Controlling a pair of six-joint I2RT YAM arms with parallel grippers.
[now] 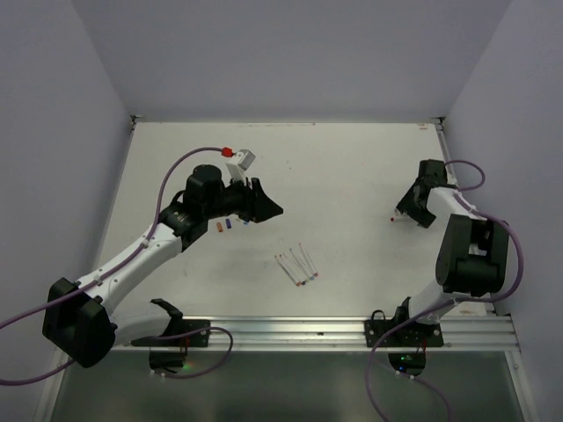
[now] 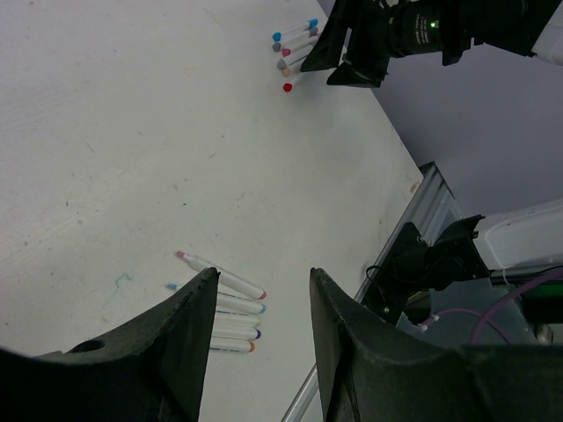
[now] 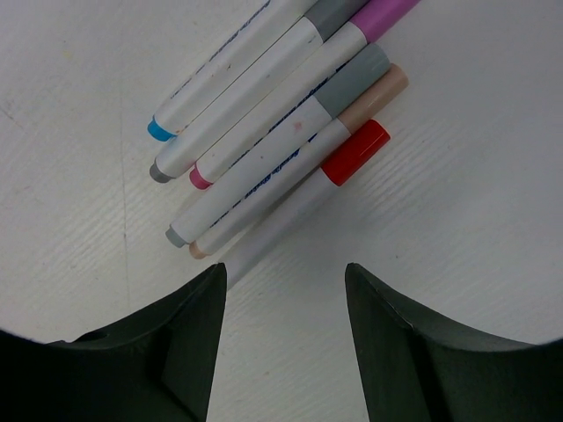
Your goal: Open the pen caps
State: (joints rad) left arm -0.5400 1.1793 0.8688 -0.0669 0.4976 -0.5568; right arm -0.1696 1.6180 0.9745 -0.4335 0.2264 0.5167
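Several capped pens [image 3: 264, 149] lie bunched on the table, each a white barrel with a cap: a red pen cap [image 3: 354, 151], then beige, grey and purple ones. My right gripper [image 3: 283, 268] hovers open just short of them, its left finger beside the red-capped pen's tail end. From above, the right gripper [image 1: 406, 214] covers most of this bunch. Small loose pen caps [image 1: 225, 225] lie beside the left arm. My left gripper [image 2: 264, 272] is open and empty above the table, with a row of uncapped pens [image 2: 224, 303] beyond its left finger.
The uncapped pens [image 1: 296, 265] lie mid-table toward the front. An aluminium rail [image 1: 334, 331] runs along the near edge with both arm bases on it. Walls close the table at the left, back and right.
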